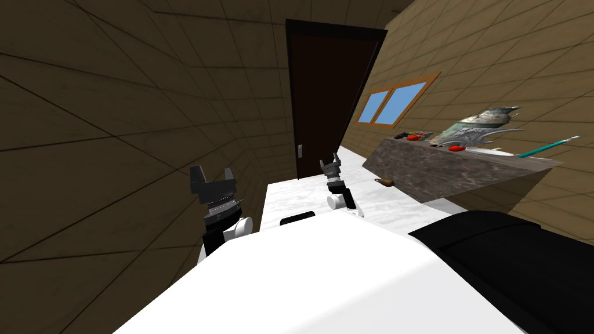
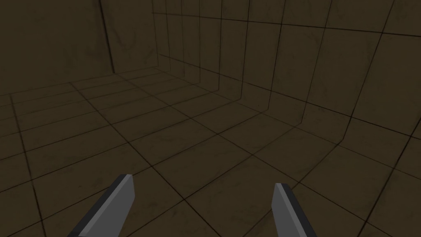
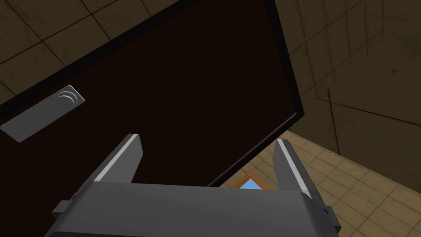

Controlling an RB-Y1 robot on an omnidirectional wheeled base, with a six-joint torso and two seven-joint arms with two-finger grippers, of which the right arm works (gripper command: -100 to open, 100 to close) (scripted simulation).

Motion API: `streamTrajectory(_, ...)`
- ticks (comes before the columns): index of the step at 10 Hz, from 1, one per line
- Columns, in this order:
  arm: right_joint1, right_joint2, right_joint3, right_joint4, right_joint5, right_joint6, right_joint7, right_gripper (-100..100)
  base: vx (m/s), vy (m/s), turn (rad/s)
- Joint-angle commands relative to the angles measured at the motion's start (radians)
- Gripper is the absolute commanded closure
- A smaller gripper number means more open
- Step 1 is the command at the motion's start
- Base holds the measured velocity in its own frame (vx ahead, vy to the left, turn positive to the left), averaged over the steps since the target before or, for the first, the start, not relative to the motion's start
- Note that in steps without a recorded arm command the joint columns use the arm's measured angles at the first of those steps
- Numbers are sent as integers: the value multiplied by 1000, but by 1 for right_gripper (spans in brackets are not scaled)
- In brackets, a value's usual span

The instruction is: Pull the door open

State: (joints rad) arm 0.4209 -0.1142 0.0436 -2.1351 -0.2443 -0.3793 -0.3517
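Note:
A dark brown door in a black frame stands shut at the far end of the room. A small grey handle plate sits near its left edge. My right gripper is raised in front of the door and is open, with nothing between its fingers. The right wrist view has the door close ahead and the grey handle plate off to the side of my open right gripper. My left gripper is held up near the left wall, and its wrist view has my left gripper open and empty.
A grey stone counter juts from the right wall, bearing red items and a grey object. A small brown thing lies below it. A window is on the right wall. Tiled walls close in on both sides.

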Motion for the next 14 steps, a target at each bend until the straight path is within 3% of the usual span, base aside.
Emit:
streamTrajectory(1,-14,-8,10,28,-24,2,-29,-100,118,0,7)
streamTrajectory(14,-145,-81,81,288,-219,-3,-256,-100,98,-3,5)
